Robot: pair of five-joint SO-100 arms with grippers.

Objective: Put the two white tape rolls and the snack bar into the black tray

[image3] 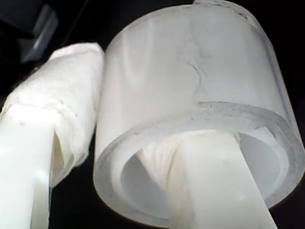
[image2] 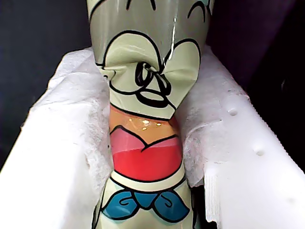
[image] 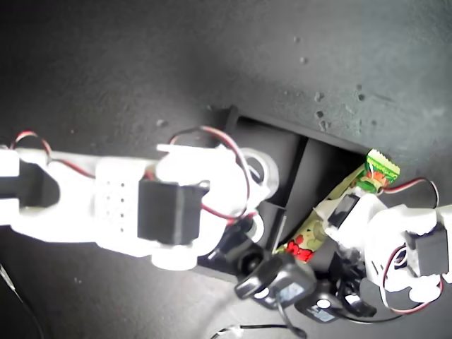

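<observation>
You see the snack bar held slantwise over the black tray, its long axis running from the green crimped end at the exterior view's upper right down to the red-printed end toward the lower middle. My first gripper has its jaws pinching the bar across its middle, the wrapper creased between the padded fingers.

You can count one bar and two white tape rolls: one tape roll sits on my second gripper, one jaw through its hole and the other outside its wall; the second tape roll peeks out beside that arm over the tray.

The tray's far compartments lie bare, while both arms crowd its near edge; dark tabletop lies open beyond.
</observation>
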